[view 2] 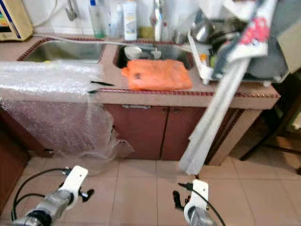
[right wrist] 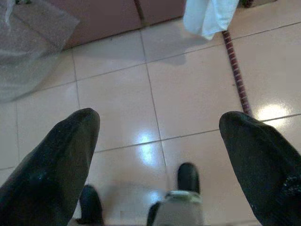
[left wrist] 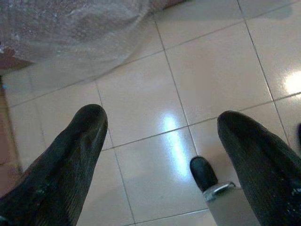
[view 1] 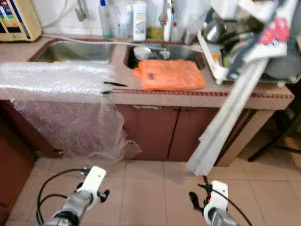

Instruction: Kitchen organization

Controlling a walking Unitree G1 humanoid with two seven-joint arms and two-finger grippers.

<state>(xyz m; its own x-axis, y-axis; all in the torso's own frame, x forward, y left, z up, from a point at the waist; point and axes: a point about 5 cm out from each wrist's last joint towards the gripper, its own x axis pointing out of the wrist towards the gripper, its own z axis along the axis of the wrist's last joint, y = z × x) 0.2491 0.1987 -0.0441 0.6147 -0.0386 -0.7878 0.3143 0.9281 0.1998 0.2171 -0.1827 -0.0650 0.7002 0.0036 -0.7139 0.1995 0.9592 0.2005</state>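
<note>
We face the bench [view 1: 263, 100] with both pincers low over the floor tiles — left pincer [left wrist: 162, 141] and right pincer [right wrist: 157, 141] each spread, holding nothing. An orange bag [view 1: 170, 74] lies before the sink [view 1: 162, 51]; bubble wrap [view 1: 61, 101] drapes the edge. 1 target isn't settled yet — any grasp calls for raising an arm.

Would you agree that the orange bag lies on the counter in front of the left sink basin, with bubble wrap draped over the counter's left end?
Not quite: the orange bag lies in front of the right sink basin, as the left eye view shows. The bubble wrap does drape over the counter's left end.
</note>
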